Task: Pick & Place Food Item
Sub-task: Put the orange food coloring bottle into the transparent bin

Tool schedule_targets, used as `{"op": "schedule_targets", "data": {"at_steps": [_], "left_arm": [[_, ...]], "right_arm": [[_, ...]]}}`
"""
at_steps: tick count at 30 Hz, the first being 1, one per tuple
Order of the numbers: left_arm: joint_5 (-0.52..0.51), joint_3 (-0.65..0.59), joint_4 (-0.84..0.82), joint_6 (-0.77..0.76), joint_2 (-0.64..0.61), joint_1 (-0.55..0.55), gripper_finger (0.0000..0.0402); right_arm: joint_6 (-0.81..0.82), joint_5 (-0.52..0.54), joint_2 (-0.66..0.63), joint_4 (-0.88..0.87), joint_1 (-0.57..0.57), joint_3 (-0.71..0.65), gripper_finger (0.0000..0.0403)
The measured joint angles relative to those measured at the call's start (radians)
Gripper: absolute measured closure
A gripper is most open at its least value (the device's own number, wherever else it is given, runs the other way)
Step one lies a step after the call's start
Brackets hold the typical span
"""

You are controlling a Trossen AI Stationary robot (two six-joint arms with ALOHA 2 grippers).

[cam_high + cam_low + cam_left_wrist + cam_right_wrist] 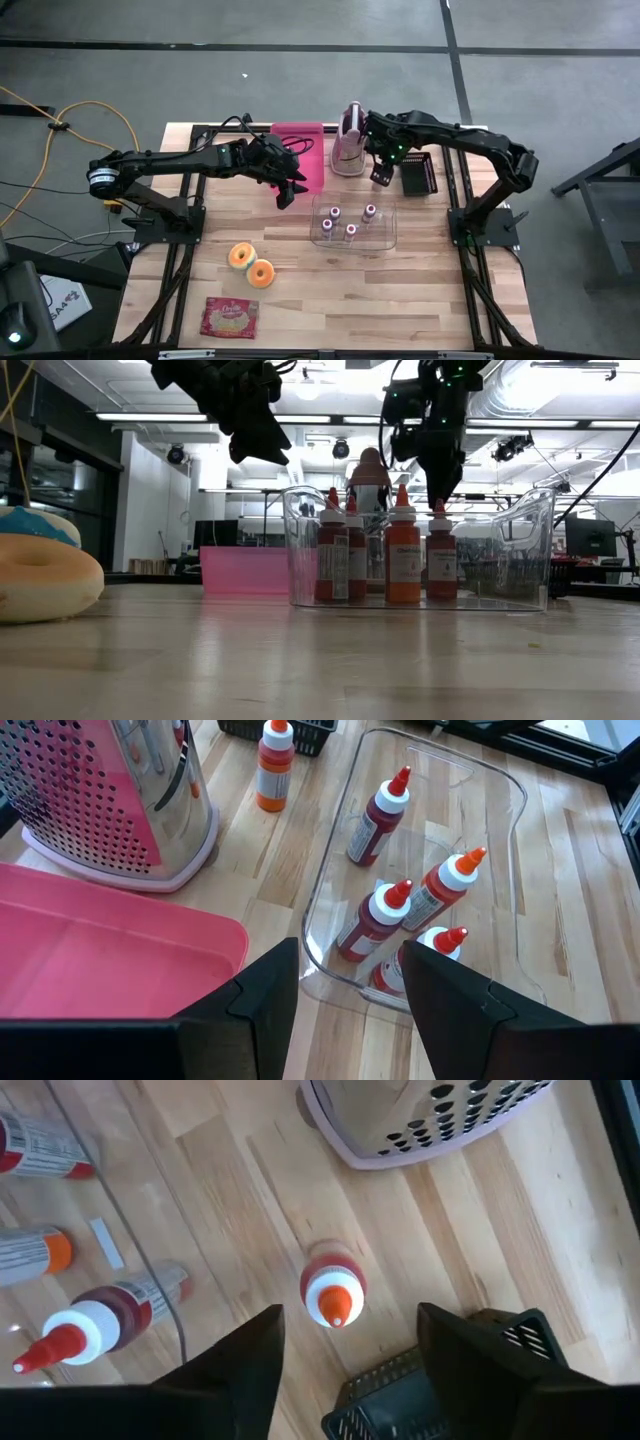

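A sauce bottle (333,1292) with red contents and an orange tip stands upright on its base on the wood, between the clear bin (388,236) and the black basket (420,176). My right gripper (345,1370) hangs over it, pointing down and open, one finger on each side of the tip with a gap to each. The left wrist view shows the same bottle (275,765). Several more bottles (385,915) are in the bin. My left gripper (345,1020) hovers open above the pink tray's near right corner (215,945), holding nothing.
A perforated metal grater (348,148) stands on the far side beside the pink tray (298,150). Two doughnuts (250,263) and a red packet (230,318) lie near the front left. The wood in front of the bin is bare.
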Motion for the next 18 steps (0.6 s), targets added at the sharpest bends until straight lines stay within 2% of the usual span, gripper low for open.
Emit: {"op": "schedule_targets", "data": {"at_steps": [6,18], "left_arm": [[0.0,0.0,0.0,0.0,0.0,0.0,0.0228],[0.0,0.0,0.0,0.0,0.0,0.0,0.0228]], "right_arm": [[0.068,0.0,0.0,0.005,0.0,-0.036,0.0176],[0.098,-0.008,0.0,0.061,0.0,-0.096,0.0176]]}}
